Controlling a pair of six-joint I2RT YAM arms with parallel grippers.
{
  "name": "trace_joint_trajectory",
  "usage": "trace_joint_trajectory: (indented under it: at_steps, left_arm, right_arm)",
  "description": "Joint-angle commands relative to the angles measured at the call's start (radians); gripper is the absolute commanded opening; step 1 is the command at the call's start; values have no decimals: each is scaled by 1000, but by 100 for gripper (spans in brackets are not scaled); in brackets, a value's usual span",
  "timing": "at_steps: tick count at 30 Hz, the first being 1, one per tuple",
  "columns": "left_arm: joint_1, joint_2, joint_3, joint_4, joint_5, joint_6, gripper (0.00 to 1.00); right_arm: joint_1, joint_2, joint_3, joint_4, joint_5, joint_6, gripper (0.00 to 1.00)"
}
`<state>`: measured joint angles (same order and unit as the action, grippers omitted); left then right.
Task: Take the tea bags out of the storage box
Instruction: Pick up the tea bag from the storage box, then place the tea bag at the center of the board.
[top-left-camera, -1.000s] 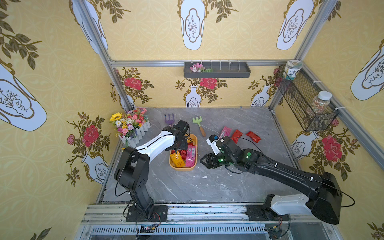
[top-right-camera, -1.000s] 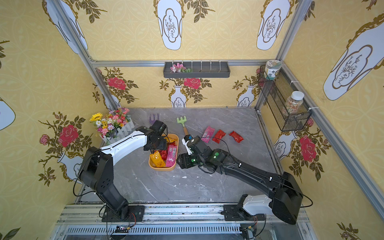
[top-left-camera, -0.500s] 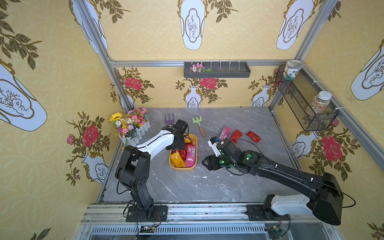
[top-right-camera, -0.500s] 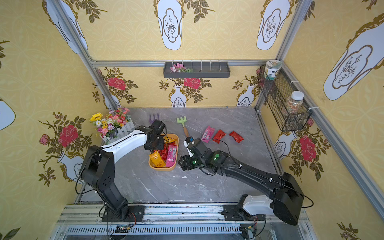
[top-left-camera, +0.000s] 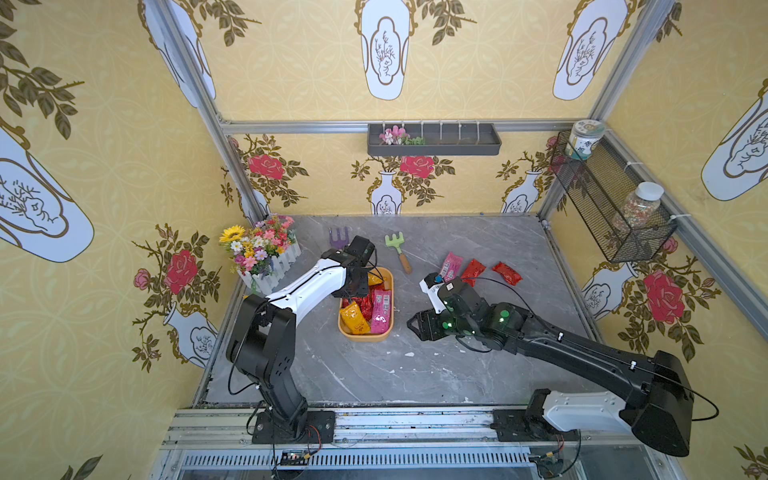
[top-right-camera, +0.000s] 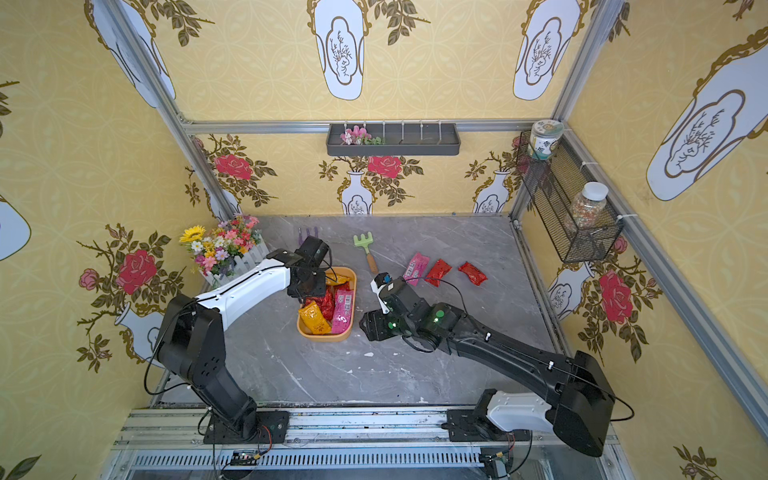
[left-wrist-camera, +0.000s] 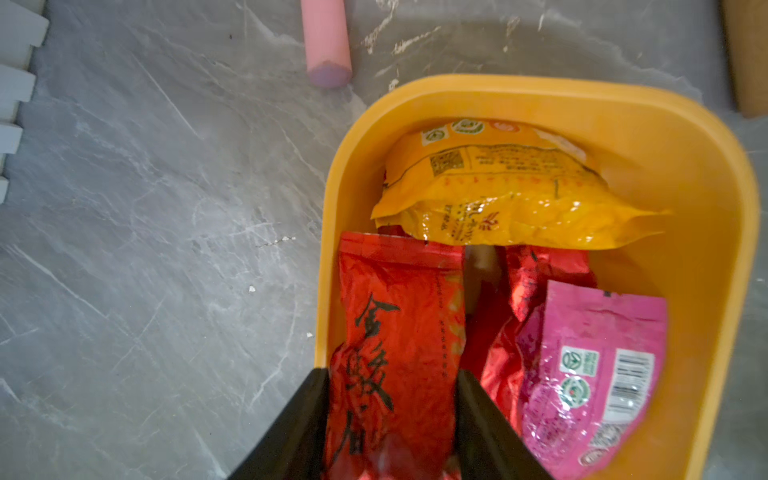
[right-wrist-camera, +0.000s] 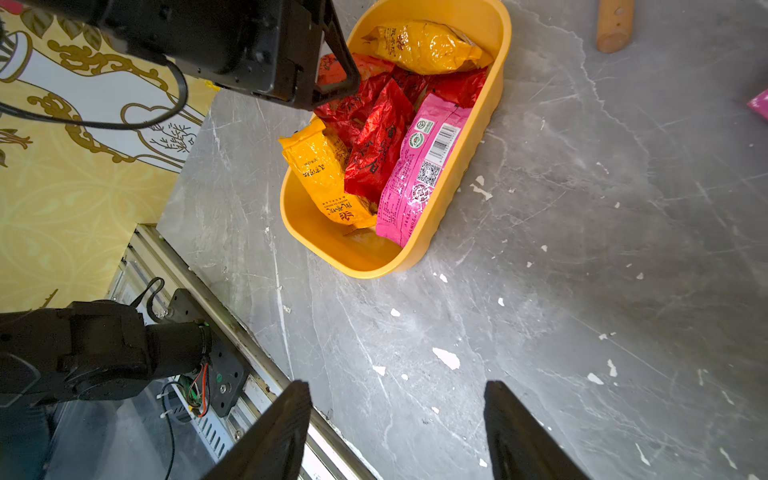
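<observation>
The yellow-orange storage box (top-left-camera: 365, 337) (top-right-camera: 328, 337) sits left of the table's middle. Inside it lie a golden tea bag (top-left-camera: 354, 318), a long pink one (top-left-camera: 381, 311), several red ones (right-wrist-camera: 376, 141) and a second golden one (left-wrist-camera: 498, 195) at the far end. My left gripper (top-left-camera: 357, 291) (left-wrist-camera: 392, 372) reaches down into the box, its jaws half open and closing around a red tea bag (left-wrist-camera: 399, 316). On the table to the right lie a pink tea bag (top-left-camera: 451, 266) and two red ones (top-left-camera: 473, 271) (top-left-camera: 507, 273). My right gripper (top-left-camera: 415, 324) (right-wrist-camera: 397, 384) hovers open and empty beside the box.
A green rake (top-left-camera: 397, 249) and a purple rake (top-left-camera: 338, 237) lie behind the box. A flower planter with a white fence (top-left-camera: 266, 253) stands at the back left. A dark wall tray (top-left-camera: 434, 141) and a wire mesh basket (top-left-camera: 611, 208) with jars hang on the walls.
My left gripper's jaws have narrowed from wide open onto the red tea bag in the box. The right arm has drifted slightly but stays open.
</observation>
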<state>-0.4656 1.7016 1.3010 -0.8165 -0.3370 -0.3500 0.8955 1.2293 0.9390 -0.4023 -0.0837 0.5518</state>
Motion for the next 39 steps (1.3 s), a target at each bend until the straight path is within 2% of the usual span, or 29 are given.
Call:
trace_joint_trajectory:
  at_steps: [1, 7, 12, 15, 19, 28, 34, 39]
  left_arm:
    - [1, -17, 24, -42, 13, -12, 52]
    - [-1, -90, 49, -86, 57, -29, 51]
    - [-11, -172, 55, -87, 123, -73, 51]
    - [-48, -204, 64, -84, 139, -119, 50]
    - [-140, -200, 95, -52, 148, -192, 50]
    - [-358, -19, 152, 133, 107, -337, 51]
    - [-410, 153, 163, 278, 75, -399, 51]
    - [-435, 302, 229, 313, 40, -410, 51]
  right_arm:
    - [-4, -21, -5, -17, 23, -14, 70]
    - [-43, -80, -13, -45, 26, -34, 70]
    - [-130, -141, -33, -72, -23, -51, 70]
    - [-182, -185, -43, -98, -44, -65, 70]
    - [-246, -238, -50, -141, -64, -87, 70]
    - [-299, -370, -80, -239, -82, -92, 70]
    - [-300, -445, -99, -303, -84, -80, 70]
    - [-302, -502, -115, -348, -77, -64, 70]
